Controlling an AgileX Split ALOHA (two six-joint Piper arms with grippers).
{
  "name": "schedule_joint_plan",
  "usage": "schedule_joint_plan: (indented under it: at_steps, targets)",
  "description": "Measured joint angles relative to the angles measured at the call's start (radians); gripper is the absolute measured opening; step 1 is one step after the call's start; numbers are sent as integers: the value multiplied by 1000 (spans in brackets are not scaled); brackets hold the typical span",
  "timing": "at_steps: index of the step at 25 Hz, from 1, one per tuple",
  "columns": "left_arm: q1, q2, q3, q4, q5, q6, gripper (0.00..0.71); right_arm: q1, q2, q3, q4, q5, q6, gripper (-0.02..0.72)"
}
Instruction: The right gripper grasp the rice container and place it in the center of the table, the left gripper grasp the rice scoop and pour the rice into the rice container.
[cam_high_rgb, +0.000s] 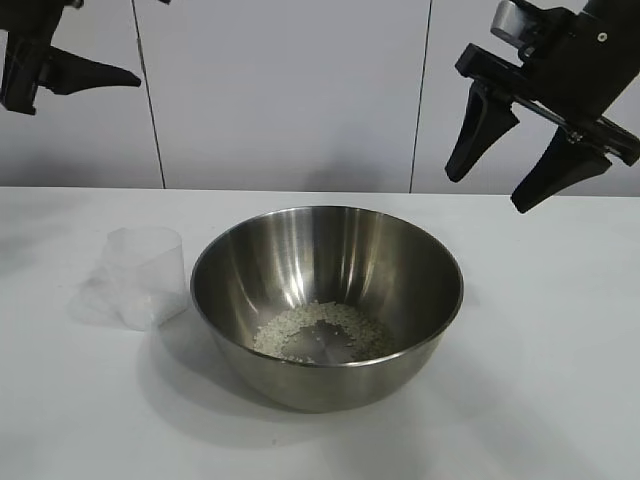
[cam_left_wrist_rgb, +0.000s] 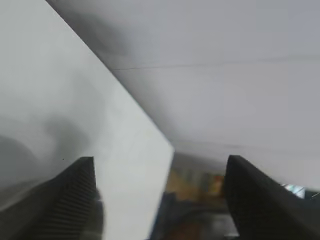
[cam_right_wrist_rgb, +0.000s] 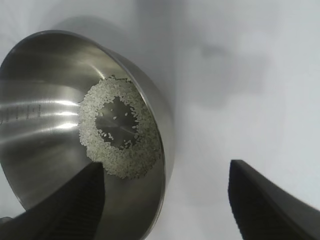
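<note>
Two arms are hanging clear of the table (cam_high_rgb: 560, 400) as we are viewing it from the exterior camera. We are seeing the rice container (cam_high_rgb: 327, 300), a wide steel bowl, sitting upright near the middle of the table, somewhat nearer the front edge than the rear. We are finding the rice (cam_high_rgb: 320, 331) lying inside it as a loose ring of whitish grains around a bare patch of the bowl's floor; the right wrist view is showing the same ring (cam_right_wrist_rgb: 120, 127) plainly. The rice scoop (cam_high_rgb: 145, 275), a translucent plastic cup, is resting on the table just beside the container on the side toward the left edge; whether the two are touching, we cannot tell. The left gripper (cam_high_rgb: 75, 70) is hovering high above the rear left corner, its jaws spread apart and holding nothing, with both fingers (cam_left_wrist_rgb: 75, 195) framing the table's edge and brown and dark things beyond it in its wrist view. The right gripper (cam_high_rgb: 520, 150) is hovering high above the rear right part of the table, pointing downward, its jaws likewise spread wide and gripping nothing, well apart from the container.
</note>
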Motion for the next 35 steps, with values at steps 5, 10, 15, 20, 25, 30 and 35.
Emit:
schedule_joint_plan:
  at_steps: [5,10,15,20,25,30,35]
  targets:
    - [3,0,0,-406,-18,-52,523,0,0,0,0,0,0,484]
    - [3,0,0,-753,14,-42,523,0,0,0,0,0,0,484]
    - [15,1,-27,-779,153,385,523,0,0,0,0,-1,0,484]
    - [1,4,-119,-506,194,1144,523,0,0,0,-3,-2,0,484]
    - [-121,5,-149,9,403,1453,523,0,0,0,-11,-2,0,484]
    - [-263,6,-129,235,739,1489,523,0,0,0,-15,-4,0,484]
    - [-287,6,-128,-111,972,1716,523,0,0,0,-16,-4,0,484]
